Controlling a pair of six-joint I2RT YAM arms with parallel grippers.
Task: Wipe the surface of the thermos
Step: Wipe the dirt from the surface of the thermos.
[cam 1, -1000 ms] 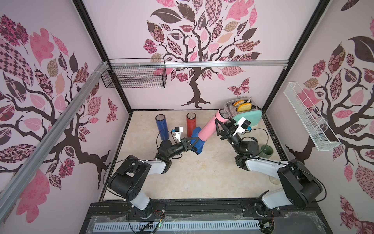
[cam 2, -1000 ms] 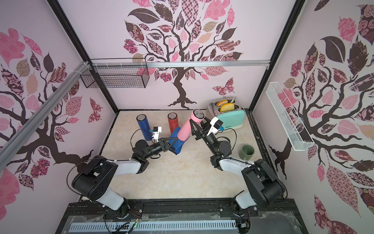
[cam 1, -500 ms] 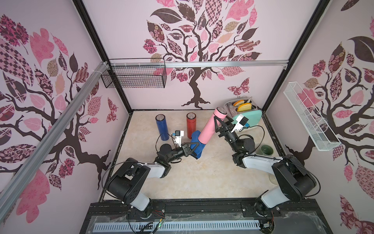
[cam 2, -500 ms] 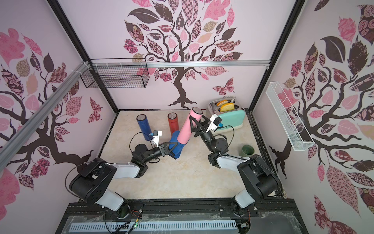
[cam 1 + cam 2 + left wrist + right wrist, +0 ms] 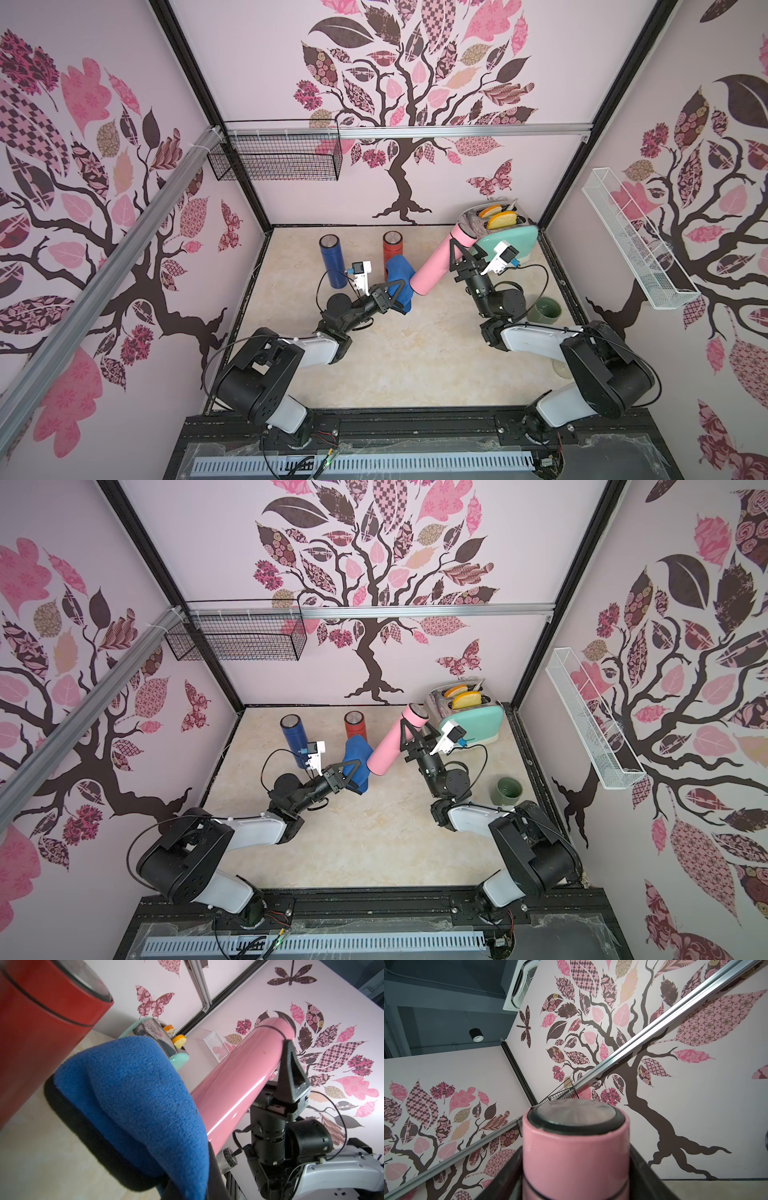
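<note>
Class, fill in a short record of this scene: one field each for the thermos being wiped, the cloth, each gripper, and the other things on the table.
Thermos being wiped: pink thermos, tilted, cap uppermost
Right gripper: shut on the pink thermos, on its upper half
Cloth: blue cloth, against the thermos's lower end
Left gripper: shut on the blue cloth
Other items: blue thermos, red thermos, toaster, green cup

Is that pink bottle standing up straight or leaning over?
Leaning. The right gripper holds the pink thermos slanted, cap high, base low beside the blue cloth.
</note>
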